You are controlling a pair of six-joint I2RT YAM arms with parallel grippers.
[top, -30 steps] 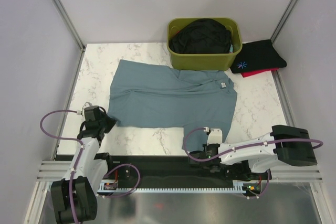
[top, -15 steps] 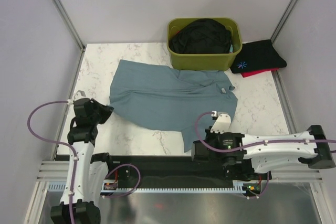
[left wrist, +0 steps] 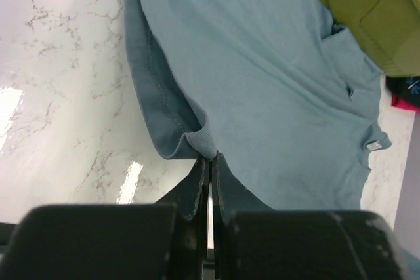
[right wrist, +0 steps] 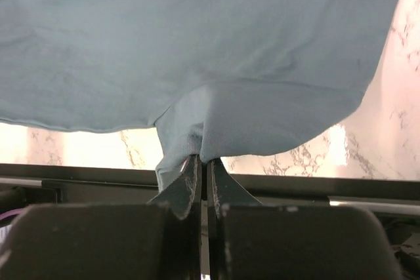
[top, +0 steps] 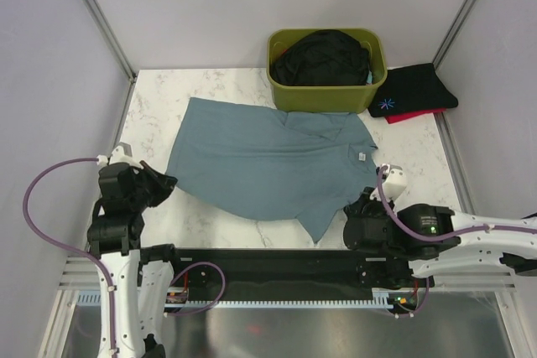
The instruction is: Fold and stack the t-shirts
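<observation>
At centre of white marble desk, large dusty teal-blue cotton t-shirt lies spread. Left hand clamped tight on near-left hem corner. Right hand pinching bunched near-right edge, closed on fabric.

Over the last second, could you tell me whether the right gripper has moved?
Yes. The right gripper, shut on the teal-blue t-shirt, has risen well above the desk.
</observation>
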